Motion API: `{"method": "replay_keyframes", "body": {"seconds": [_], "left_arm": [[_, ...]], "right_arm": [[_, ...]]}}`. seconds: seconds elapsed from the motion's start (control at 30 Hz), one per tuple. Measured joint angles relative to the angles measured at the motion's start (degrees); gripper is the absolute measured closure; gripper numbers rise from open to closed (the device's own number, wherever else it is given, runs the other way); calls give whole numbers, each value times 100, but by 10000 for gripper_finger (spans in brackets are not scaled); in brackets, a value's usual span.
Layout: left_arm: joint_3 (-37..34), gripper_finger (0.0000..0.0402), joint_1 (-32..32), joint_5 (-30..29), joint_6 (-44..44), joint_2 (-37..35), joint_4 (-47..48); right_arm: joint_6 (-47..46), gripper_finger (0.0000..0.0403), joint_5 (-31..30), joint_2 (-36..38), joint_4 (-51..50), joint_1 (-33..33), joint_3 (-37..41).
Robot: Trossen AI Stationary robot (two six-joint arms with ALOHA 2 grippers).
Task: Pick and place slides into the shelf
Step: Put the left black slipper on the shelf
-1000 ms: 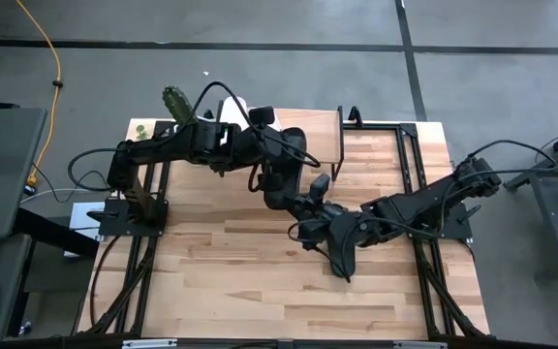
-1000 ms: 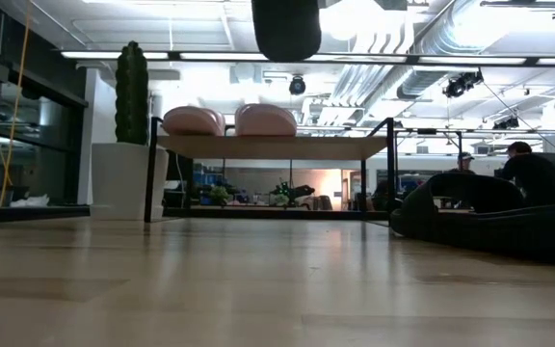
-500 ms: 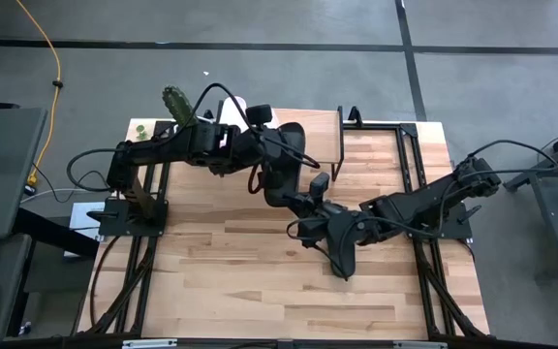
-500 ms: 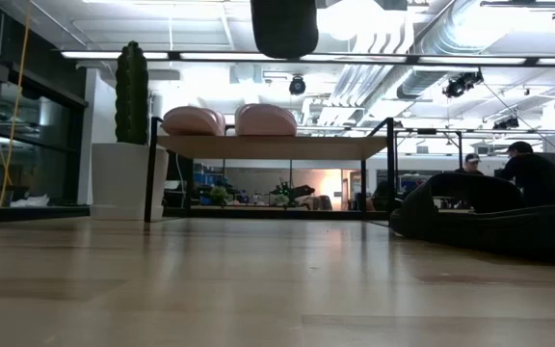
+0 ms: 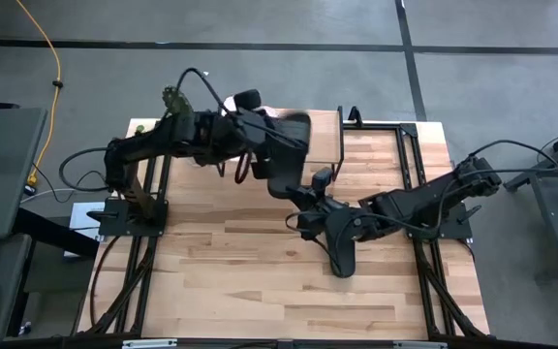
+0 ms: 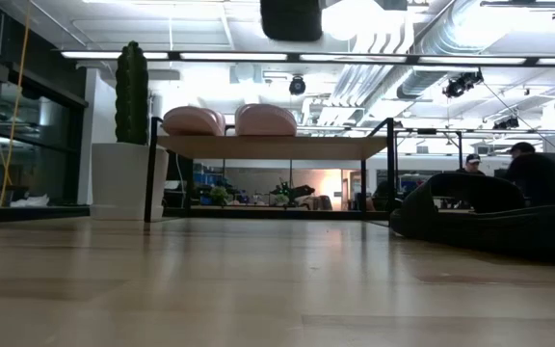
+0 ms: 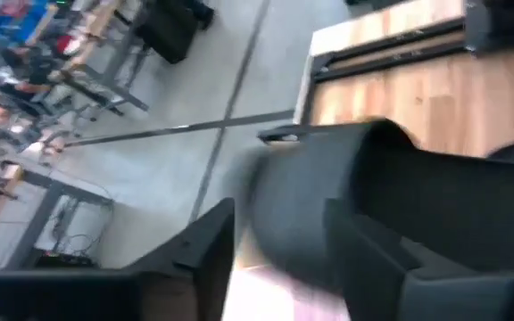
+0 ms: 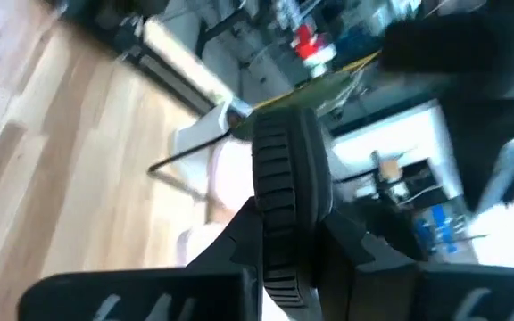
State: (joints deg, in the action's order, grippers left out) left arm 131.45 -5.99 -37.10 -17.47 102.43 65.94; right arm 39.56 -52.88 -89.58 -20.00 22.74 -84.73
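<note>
Presently, in the high view, the right arm reaches in from 3 o'clock to the middle of the table [image 5: 211,281]. The right gripper [image 8: 288,232] is pinched on the ribbed sole edge of a black slide [image 8: 288,169], one finger on each side of it. Seen from above, this slide [image 5: 342,247] lies toward 12 o'clock from the gripper. In the low view it shows as a dark mass at the top edge, near 12 o'clock.

The left arm comes from 9 o'clock and ends over the shelf [image 6: 273,146], which stands at the table's 12 o'clock edge. In the left wrist view the left gripper [image 7: 279,223] has its fingers [image 7: 205,245] spread. The same black slide [image 7: 418,196] sits just beyond them. That view is blurred, and contact between fingers and slide cannot be told. From above, this slide [image 5: 287,155] shows over the shelf's middle.

Two pink slides [image 6: 194,120] [image 6: 266,120] rest side by side on the shelf's top board, toward its 9 o'clock end, upright on their soles.

A cactus pot [image 6: 128,178] stands just beside the shelf at the table's 11 o'clock corner. Two people [image 6: 533,173] show in the room beyond, at 3 o'clock in the low view.
</note>
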Motion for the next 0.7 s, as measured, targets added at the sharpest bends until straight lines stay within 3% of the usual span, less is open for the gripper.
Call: {"method": "replay_keyframes", "body": {"seconds": [0.27,0.4,0.57,0.7], "left_arm": [[333,168,-6,-353,142,-125,315],[360,164,-1,-428,238,-319,334],[350,174,-5,-407,298,-401,446],[352,182,-1,-389,428,-489,688]], "right_arm": [[-516,372,205,30,-735,-242,9],[-482,372,338,75,-805,-349,42],[-85,372,946,261,-807,-450,167],[458,372,834,456,-386,-454,684]]}}
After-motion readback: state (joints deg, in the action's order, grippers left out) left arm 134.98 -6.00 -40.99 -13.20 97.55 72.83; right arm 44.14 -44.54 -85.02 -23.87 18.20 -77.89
